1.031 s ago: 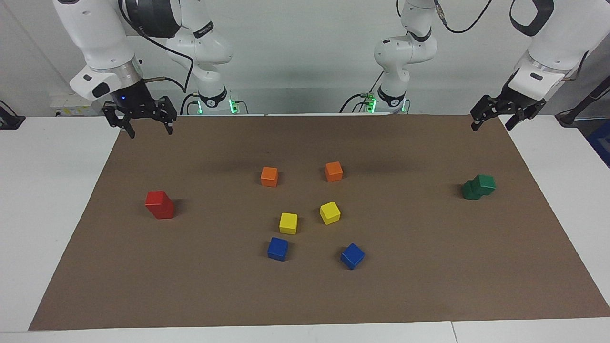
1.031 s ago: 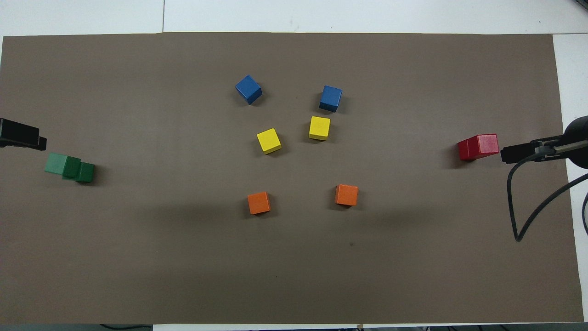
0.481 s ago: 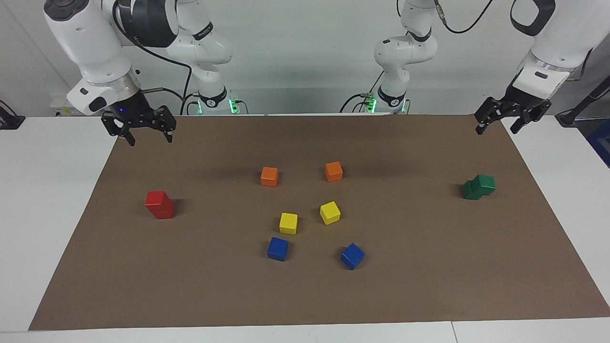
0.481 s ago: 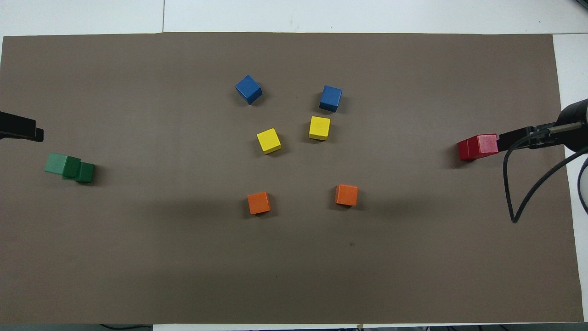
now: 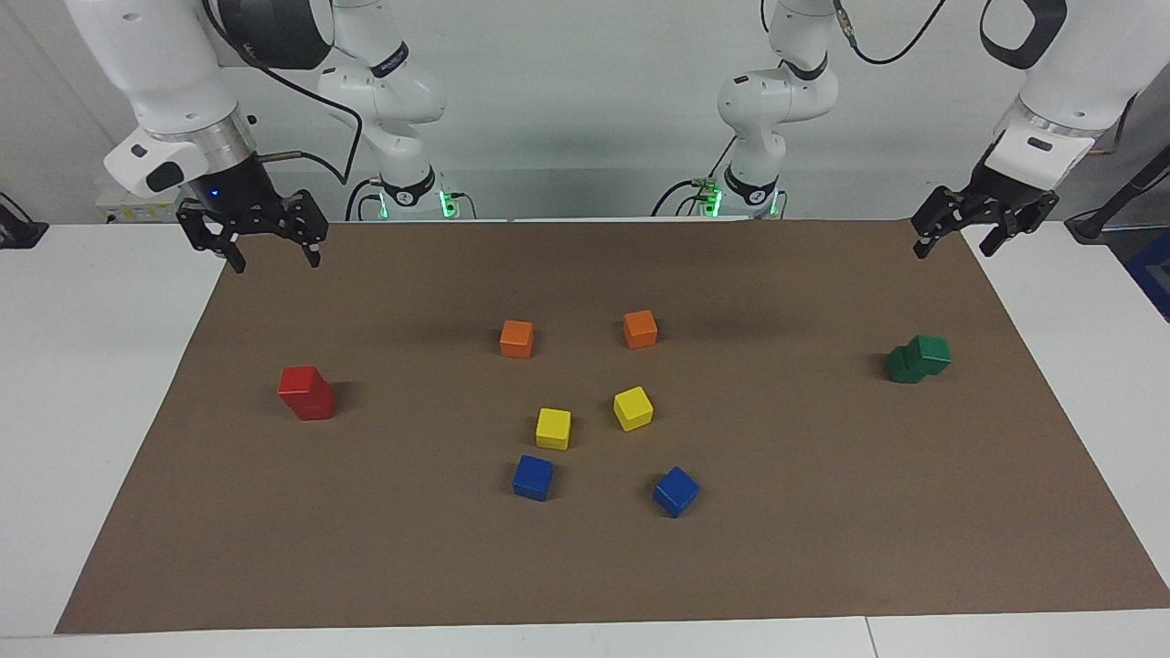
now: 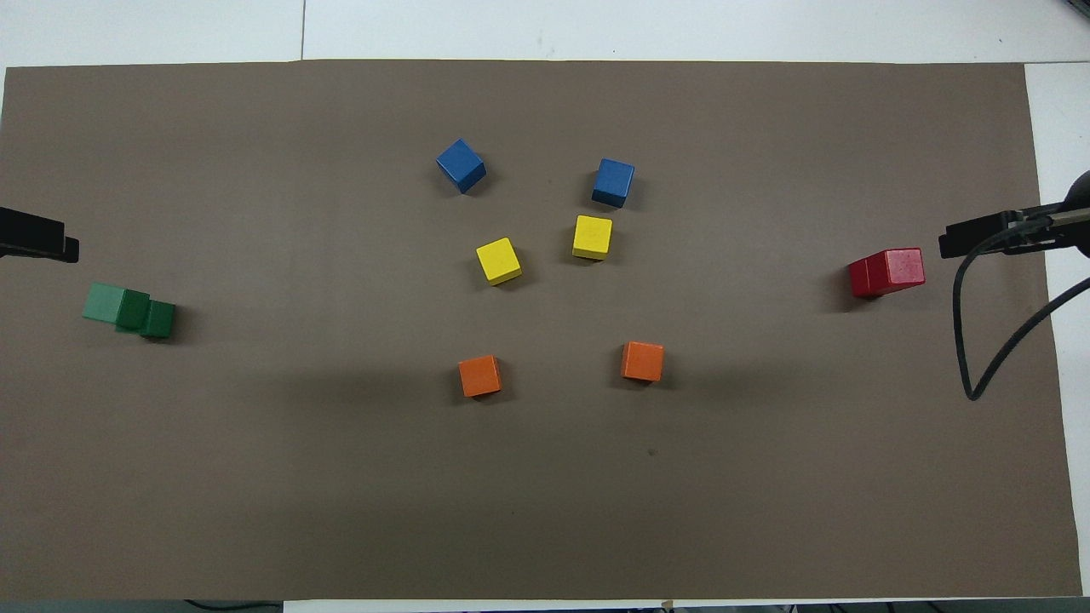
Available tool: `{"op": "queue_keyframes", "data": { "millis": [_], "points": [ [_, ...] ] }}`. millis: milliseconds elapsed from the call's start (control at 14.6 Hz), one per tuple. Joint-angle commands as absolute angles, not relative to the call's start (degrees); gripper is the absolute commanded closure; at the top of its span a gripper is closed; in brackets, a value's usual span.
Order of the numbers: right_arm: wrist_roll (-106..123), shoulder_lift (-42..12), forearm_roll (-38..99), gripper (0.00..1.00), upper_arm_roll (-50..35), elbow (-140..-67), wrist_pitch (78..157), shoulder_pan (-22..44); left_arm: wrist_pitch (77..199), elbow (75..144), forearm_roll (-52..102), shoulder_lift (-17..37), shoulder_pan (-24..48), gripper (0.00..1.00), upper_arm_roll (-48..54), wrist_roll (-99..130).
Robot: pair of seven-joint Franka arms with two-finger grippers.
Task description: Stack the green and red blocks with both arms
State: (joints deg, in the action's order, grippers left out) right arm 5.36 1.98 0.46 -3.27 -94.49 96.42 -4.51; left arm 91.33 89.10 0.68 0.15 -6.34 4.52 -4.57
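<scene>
Facing view: the red stack (image 5: 307,392), one red cube on another, stands on the brown mat near the right arm's end of the desk (image 5: 82,366). The green stack (image 5: 918,358) stands near the left arm's end, its upper cube shifted off centre. The right pincer (image 5: 253,239) hangs spread and empty over the mat's corner at the robots' edge. The left pincer (image 5: 962,224) hangs spread and empty over the other corner there.

Overhead view: the red stack (image 6: 886,272) and green stack (image 6: 128,310) sit at the two short ends of the mat, with orange, yellow and blue cubes grouped mid-desk between them. Only the tip of the left pincer (image 6: 38,238) shows, but much of the right pincer (image 6: 979,236) and its cable show.

Both stacks look built, so the stacking seems finished and the arms are at the pulling-clear step. The next move calls only for parking them without brushing the offset green cube.
</scene>
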Motion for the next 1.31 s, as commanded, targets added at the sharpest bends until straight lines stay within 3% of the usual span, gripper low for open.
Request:
{"op": "queue_keyframes", "data": {
  "millis": [0, 412, 1237],
  "points": [
    [4.31, 0.44, 1.32, 0.0, -3.69, -92.46, 94.66, -4.75, 90.27, 89.74, -0.26, -0.44, -6.33, 0.0, 4.48, -3.87],
    [4.13, 0.18, 1.23, 0.0, 3.59, -92.11, 93.78, 3.5, 90.18, 89.56, -0.18, -0.35, -5.8, 0.0, 4.48, -3.87],
    [-0.79, 0.88, 0.44, 0.0, 3.43, -93.34, 93.61, 3.69, 90.18, 89.47, -0.18, -0.35, -5.98, 0.0, 4.48, -3.87]
  ]
}}
